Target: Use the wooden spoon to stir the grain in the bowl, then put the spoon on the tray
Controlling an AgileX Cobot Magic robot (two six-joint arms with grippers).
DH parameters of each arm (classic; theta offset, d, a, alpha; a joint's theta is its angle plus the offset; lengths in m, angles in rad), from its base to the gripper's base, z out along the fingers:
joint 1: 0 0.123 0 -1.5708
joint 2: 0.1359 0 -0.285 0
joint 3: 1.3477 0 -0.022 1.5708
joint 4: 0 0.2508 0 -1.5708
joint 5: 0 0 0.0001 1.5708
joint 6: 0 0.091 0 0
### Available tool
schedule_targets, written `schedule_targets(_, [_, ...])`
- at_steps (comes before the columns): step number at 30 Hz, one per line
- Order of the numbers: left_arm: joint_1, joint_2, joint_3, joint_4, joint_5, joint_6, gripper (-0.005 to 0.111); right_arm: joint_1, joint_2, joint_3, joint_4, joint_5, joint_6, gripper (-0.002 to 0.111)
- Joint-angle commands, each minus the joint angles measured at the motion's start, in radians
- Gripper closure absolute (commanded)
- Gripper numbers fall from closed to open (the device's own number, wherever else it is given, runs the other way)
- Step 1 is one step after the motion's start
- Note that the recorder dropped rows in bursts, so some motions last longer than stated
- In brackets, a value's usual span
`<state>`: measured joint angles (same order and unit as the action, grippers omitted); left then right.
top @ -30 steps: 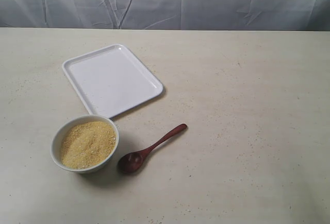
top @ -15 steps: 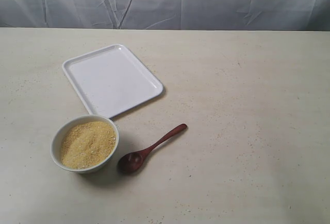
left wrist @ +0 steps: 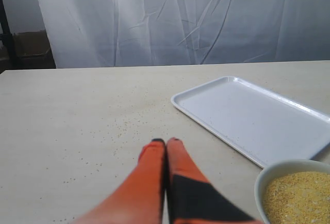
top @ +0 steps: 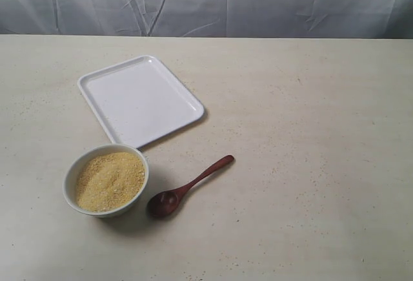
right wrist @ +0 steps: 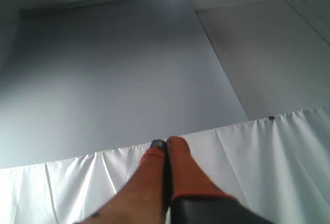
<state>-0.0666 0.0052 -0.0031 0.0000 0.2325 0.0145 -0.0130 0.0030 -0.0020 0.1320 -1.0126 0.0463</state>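
No change on the tabletop [top: 310,165] since a second ago; judged not yet started. Lying untouched just at 4 o'clock of the bowl [top: 68,184] of grain [top: 110,181]: the wooden spoon [top: 187,187]. At 12 o'clock, empty: the tray [top: 139,97]. Clenched on nothing: left end effector [left wrist: 166,142] and right end effector [right wrist: 166,144], the latter aimed upward, away from everything. Absent from the exterior view: both arms.

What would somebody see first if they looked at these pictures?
The yellow grain heaped in the white bowl, low on the left of the exterior view, catches the eye first, with the dark wooden spoon lying on the table just right of it. Behind them sits the white tray. Both orange grippers are shut on nothing: the left gripper above the table, the right gripper aimed up at a wall.
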Motion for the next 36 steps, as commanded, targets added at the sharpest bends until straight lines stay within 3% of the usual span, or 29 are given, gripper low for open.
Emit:
schedule_targets(1, [0.005,-0.005,0.003,0.000,-0.001,-0.005,0.107,0.003,-0.003,0.002,0.017,-0.136,-0.001,0.108])
schedule_targets(3, [0.005,-0.005,0.003,0.000,-0.001,-0.005,0.107,0.003,-0.003,0.002,0.042,-0.208,-0.001,0.108])
schedule_targets(10, [0.005,-0.005,0.003,0.000,-0.003,-0.005,0.107,0.003,-0.003,0.002,0.105,-0.187,-0.001,0.108])
schedule_targets(13, [0.005,-0.005,0.003,0.000,-0.004,-0.005,0.107,0.003,-0.003,0.002,0.105,0.066,-0.001,0.108])
schedule_targets(18, [0.005,-0.005,0.003,0.000,-0.008,-0.005,0.107,0.003,0.063,-0.136,0.117,0.763,-0.068,0.109])
schedule_targets(21, [0.005,-0.005,0.003,0.000,-0.008,-0.005,0.107,0.003,0.207,-0.244,0.117,0.995,-0.074,0.109])
schedule_targets(28, [0.005,-0.005,0.003,0.000,-0.008,-0.005,0.107,0.003,0.658,-0.516,0.119,1.396,-0.074,0.109])
schedule_targets(36, [0.005,-0.005,0.003,0.000,-0.008,-0.005,0.107,0.003,1.097,-0.532,0.236,1.571,-0.137,0.109])
